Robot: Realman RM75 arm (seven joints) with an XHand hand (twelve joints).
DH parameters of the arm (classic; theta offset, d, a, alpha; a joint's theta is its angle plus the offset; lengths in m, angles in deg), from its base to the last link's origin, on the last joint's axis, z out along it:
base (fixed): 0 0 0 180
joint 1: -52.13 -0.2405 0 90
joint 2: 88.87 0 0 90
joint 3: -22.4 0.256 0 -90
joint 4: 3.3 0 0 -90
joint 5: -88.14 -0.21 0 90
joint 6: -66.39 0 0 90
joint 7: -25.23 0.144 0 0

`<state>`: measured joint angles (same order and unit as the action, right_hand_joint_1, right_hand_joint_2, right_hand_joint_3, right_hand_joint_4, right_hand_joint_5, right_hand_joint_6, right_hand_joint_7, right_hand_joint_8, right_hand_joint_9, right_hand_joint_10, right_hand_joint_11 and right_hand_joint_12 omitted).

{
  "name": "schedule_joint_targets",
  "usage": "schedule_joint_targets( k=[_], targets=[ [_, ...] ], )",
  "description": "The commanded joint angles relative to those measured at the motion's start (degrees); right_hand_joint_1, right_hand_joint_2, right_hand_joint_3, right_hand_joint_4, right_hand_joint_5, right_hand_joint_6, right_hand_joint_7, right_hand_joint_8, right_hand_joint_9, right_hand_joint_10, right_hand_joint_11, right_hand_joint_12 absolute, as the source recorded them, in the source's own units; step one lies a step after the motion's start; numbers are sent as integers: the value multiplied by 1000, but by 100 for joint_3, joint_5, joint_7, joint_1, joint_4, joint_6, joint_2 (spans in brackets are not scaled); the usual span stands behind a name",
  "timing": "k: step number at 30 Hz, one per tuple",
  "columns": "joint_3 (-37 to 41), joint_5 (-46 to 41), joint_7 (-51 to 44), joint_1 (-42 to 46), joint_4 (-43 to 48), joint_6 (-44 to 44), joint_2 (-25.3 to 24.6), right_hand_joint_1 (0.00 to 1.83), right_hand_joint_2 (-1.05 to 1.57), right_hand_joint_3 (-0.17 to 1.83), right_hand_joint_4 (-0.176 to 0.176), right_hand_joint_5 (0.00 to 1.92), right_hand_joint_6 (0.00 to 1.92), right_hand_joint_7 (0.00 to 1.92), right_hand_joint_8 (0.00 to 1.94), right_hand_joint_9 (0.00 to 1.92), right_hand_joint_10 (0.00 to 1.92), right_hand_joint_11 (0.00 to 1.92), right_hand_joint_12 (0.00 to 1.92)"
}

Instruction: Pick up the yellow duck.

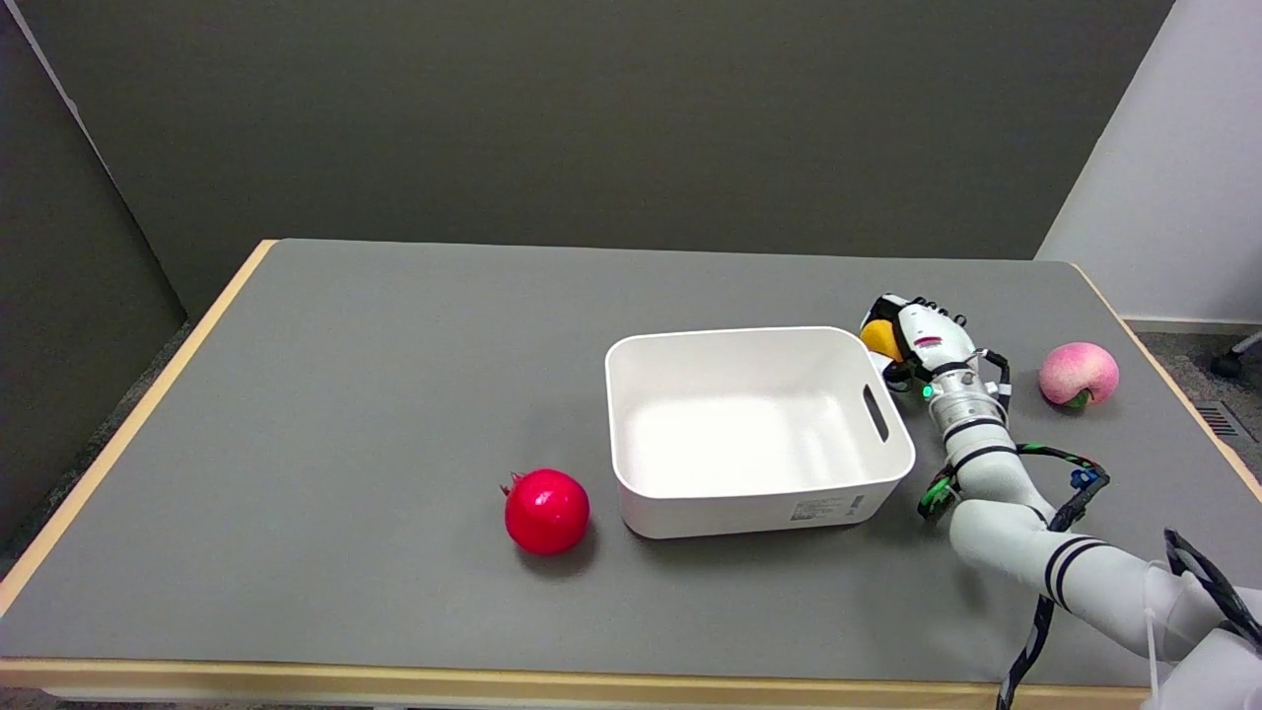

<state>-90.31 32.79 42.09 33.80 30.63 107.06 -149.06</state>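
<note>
The yellow duck (879, 339) shows only as a small yellow-orange patch, just right of the white bin's far right corner. My right hand (917, 340) is wrapped over it from the right, fingers curled around it, so most of the duck is hidden. Whether the duck is lifted off the table or still resting on it cannot be told from this view. The white arm reaches in from the lower right.
A white rectangular bin (656, 513) with nothing in it stands mid-table, right beside the hand. A red pomegranate (546, 510) lies left of the bin's near corner. A pink peach (1079, 374) sits to the right of the hand, near the table's right edge.
</note>
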Motion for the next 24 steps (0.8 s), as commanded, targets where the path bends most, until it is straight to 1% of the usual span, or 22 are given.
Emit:
schedule_joint_targets(
  k=[1,4,6,8,10,13,17,22,24],
  targets=[
    [-47,29,-202,-110,-164,246,-27,1005,885,759,-28,775,1535,839,1941,958,1921,498,1921],
    [-39,29,-202,-134,-200,446,-19,984,860,850,-12,764,1607,846,1941,1039,1921,581,1921],
    [-2,56,-202,-154,-186,681,11,978,847,894,-9,760,1638,845,1941,1066,1921,603,1921],
    [32,149,-202,-176,-126,965,67,955,844,946,3,743,1701,856,1941,1097,1921,704,1921],
    [75,218,-202,-187,31,1300,177,947,844,966,5,736,1728,870,1941,1119,1921,754,1921],
    [81,243,-202,-164,453,1745,403,936,836,1021,-3,729,1780,911,1941,1132,1921,829,1921],
    [53,370,-24,-91,1204,2383,686,928,843,1031,-7,719,1803,914,1941,1138,1921,852,1921],
    [-75,750,575,13,2061,2598,743,915,873,1002,-13,691,1827,898,1941,1133,1921,850,1921],
    [-168,949,665,26,2399,2606,712,907,896,966,-10,675,1828,871,1941,1133,1921,814,1921]
  ],
)
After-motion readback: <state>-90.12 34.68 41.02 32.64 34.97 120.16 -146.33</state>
